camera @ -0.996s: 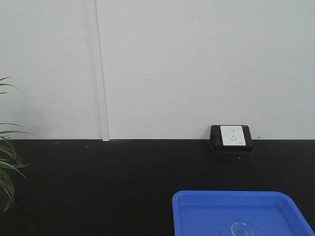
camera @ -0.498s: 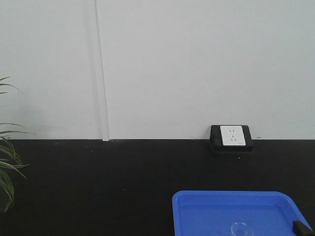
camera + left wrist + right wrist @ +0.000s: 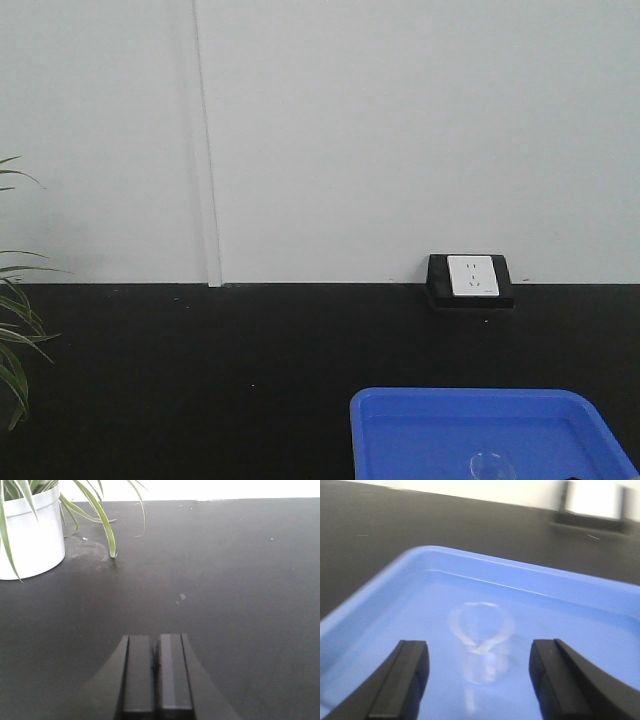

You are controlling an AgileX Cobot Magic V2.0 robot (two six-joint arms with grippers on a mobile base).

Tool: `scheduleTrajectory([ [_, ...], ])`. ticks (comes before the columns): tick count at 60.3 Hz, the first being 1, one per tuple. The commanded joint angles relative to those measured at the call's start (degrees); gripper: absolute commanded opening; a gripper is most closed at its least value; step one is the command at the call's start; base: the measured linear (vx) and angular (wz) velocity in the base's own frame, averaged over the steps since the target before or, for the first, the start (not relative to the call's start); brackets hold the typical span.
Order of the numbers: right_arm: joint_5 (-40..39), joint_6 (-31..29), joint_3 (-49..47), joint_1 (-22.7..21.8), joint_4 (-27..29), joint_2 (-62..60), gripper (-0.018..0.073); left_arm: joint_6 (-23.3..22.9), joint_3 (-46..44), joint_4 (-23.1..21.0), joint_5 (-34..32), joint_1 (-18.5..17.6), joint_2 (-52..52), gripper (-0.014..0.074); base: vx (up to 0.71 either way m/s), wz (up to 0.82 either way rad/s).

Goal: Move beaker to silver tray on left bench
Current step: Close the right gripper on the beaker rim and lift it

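Blue plastic makes the tray (image 3: 395, 577) where the little glass cup (image 3: 481, 645) stands. The cup is clear and upright, with its round mouth on top. It rests on the tray's floor, away from the walls. The right tool (image 3: 480, 680) is spread wide. One black finger (image 3: 402, 680) is to the left of the cup and the other is to the right. The cup shows in the gap between them, and neither finger touches it. This close picture is a bit blurry.

From the front, the blue tray lies on the black table (image 3: 200, 360), low on the right side. The cup peeks up at the bottom edge of that picture. At the back of the table, a white socket (image 3: 471, 276) in a black frame sits against the pale wall (image 3: 400, 130). Thin green leaves (image 3: 15, 340) poke in from the left.

The left tool (image 3: 156, 675) is squeezed tight. Its two fingers press together and hold nothing. The black table is under it and ahead of it. A white pot (image 3: 30, 530) with long green leaves stands in the far left corner, well apart from this tool.
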Motion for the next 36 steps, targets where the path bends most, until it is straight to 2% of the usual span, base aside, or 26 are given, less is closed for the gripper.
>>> scheduleTrajectory([
  [1, -8.38, -1.39, -1.73, 0.10, -2.43, 3.33, 0.0531, -0.02, 1.14, -0.45, -4.62, 0.01, -0.51, 0.0001, 0.00, 0.00],
  [14, -9.43, -1.46, -5.16, 0.10, -2.53, 12.02, 0.0597, -0.02, 1.14, -0.45, -4.62, 0.01, -0.51, 0.0001, 0.00, 0.00],
  [36, -10.82, -1.40, -13.69, 0.10, -2.64, 21.16, 0.0594, -0.02, 1.14, -0.45, -4.62, 0.01, -0.51, 0.0001, 0.00, 0.00],
])
